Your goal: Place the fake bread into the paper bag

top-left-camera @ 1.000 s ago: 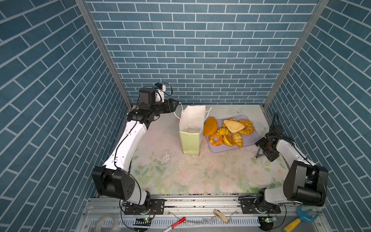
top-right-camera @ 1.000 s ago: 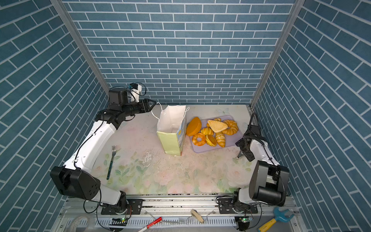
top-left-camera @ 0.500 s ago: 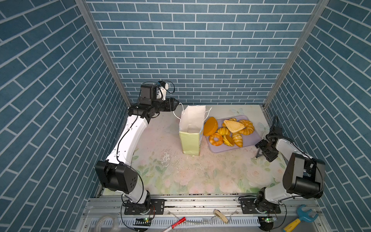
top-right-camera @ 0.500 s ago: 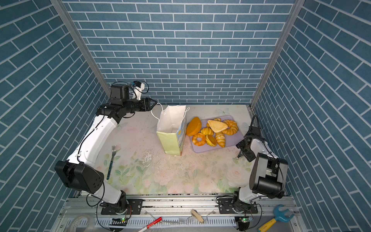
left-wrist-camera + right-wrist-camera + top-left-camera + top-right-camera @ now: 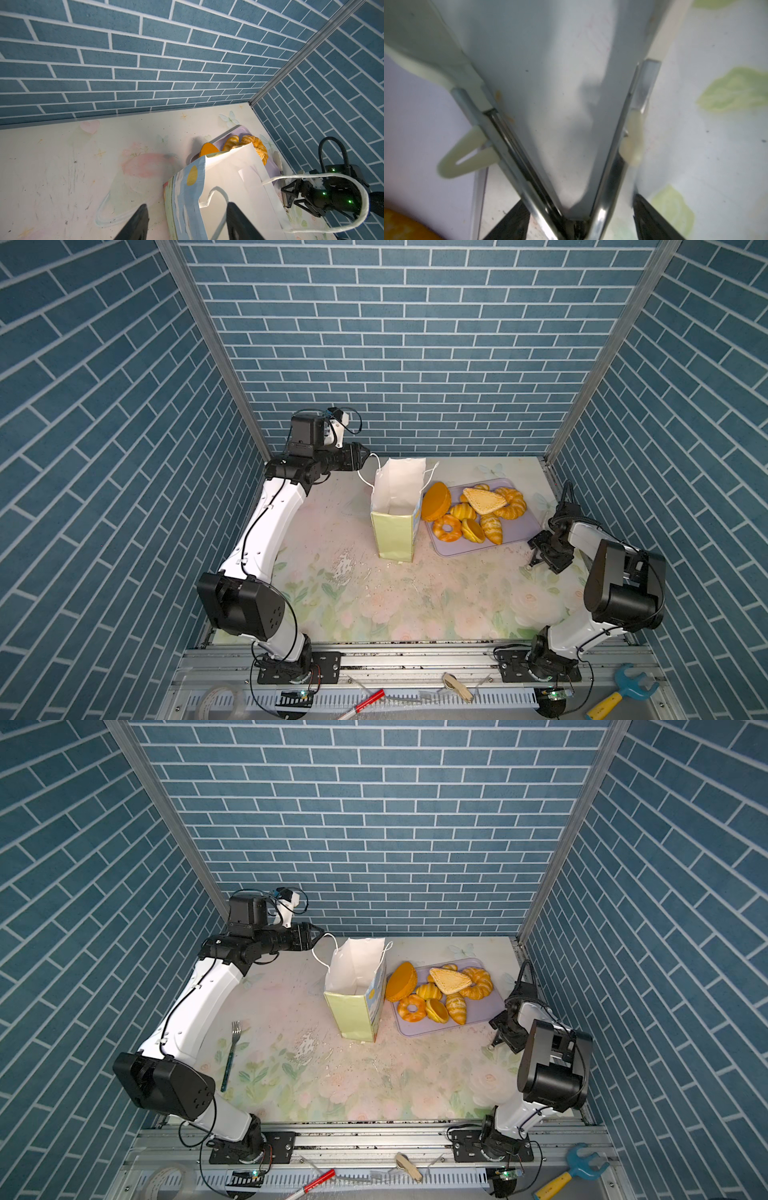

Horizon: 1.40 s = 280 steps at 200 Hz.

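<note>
Blue brick-pattern walls (image 5: pixel 415 344) enclose a floral-printed counter (image 5: pixel 374 605). Item, far left: slim metal fork (image 5: pixel 230 1052) with a dark handle, lying flat, well apart from everything else, visible in a top view only. Item: left end effector (image 5: pixel 365 455), raised near the back wall, just beside the bag's upper left corner. Its fingers are set apart and grip nothing, and one thin white cord handle (image 5: pixel 209 195) loops between them in the left wrist view. Item, centre: tall narrow paper bag (image 5: pixel 395 531), pale yellow-green outside, white inside, upright with its mouth open. No pastry shows in the visible part of its interior. Item, just right of the bag: flat lavender tray (image 5: pixel 519 529) bearing the fake bread (image 5: pixel 492 529), about eight glossy golden-orange toy pastries. Among them are a large orange disc-shaped bun (image 5: pixel 435 501) propped just beside the bag, a ring doughnut (image 5: pixel 447 527) and a tan triangular slice (image 5: pixel 484 499) atop the heap. Item, far right: right end effector (image 5: pixel 540 549), low by the tray's near right corner, open around still-ungripped metal tongs (image 5: pixel 512 158) whose arms stand spread in a V, empty. Status, by judgement: nothing loaded, every pastry awaits transfer, whole task outstanding.
</note>
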Each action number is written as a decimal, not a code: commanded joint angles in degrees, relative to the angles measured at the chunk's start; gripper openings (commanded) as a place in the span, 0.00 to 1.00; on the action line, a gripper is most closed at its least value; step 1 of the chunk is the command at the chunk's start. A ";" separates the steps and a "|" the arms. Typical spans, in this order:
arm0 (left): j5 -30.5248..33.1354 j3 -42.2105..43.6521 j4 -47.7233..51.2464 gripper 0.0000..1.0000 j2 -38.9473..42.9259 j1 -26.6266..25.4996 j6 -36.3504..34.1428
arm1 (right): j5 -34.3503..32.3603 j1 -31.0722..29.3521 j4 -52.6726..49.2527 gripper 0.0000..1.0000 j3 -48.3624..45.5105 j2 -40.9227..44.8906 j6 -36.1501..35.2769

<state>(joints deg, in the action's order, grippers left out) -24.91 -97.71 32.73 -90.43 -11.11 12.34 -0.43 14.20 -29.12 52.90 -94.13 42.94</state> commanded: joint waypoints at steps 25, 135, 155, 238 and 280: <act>1.35 -1.30 0.31 0.61 0.04 0.13 -0.45 | -1.77 0.47 -0.43 0.71 0.63 -3.06 -1.45; 3.57 -4.17 0.46 0.61 -1.02 0.39 -1.25 | -5.57 0.48 -5.70 0.47 -1.96 9.33 -9.64; 3.73 -5.26 1.21 0.61 -1.23 0.70 -1.63 | -4.92 0.40 -7.59 0.47 -1.49 14.17 -13.28; 3.99 -7.03 2.29 0.62 -1.68 1.27 -2.40 | 1.76 0.21 -18.43 0.46 8.97 25.15 -26.35; 3.74 -7.70 2.43 0.62 -1.67 1.35 -2.49 | 8.13 -0.14 -25.96 0.46 18.48 24.03 -32.45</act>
<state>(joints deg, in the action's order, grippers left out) -21.02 -103.33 34.44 -91.61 -10.17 10.66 2.72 14.37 -48.66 65.87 -70.17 16.64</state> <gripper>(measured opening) 0.621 0.466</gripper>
